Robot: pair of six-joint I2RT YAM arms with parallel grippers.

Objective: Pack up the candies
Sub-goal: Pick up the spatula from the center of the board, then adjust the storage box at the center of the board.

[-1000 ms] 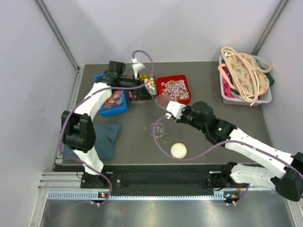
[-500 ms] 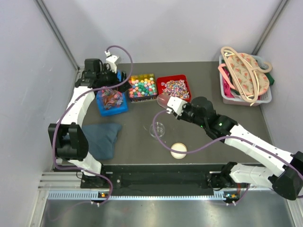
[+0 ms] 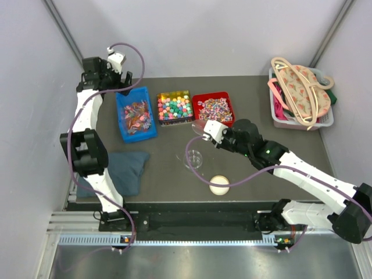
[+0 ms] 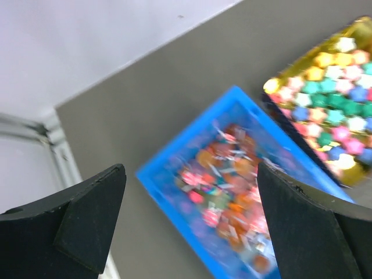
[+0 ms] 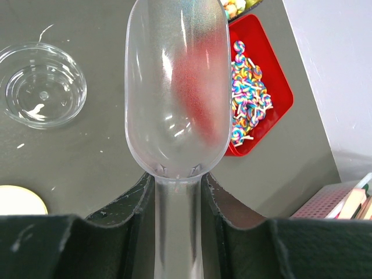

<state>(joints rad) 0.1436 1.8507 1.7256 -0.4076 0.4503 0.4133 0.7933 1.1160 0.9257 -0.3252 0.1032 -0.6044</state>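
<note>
While your right tool [image 5: 177,203] clamps the clear scoop [image 5: 177,87], its long axis aims just left of the candies [image 5: 247,104] ahead.

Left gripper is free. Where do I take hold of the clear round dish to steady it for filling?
The clear dish stands upright, open and empty, and looks shallow, so likely pinch its thin wall from straight above on the left side, one finger inside, one outside; that leaves room for the scoop in the right gripper.
</note>
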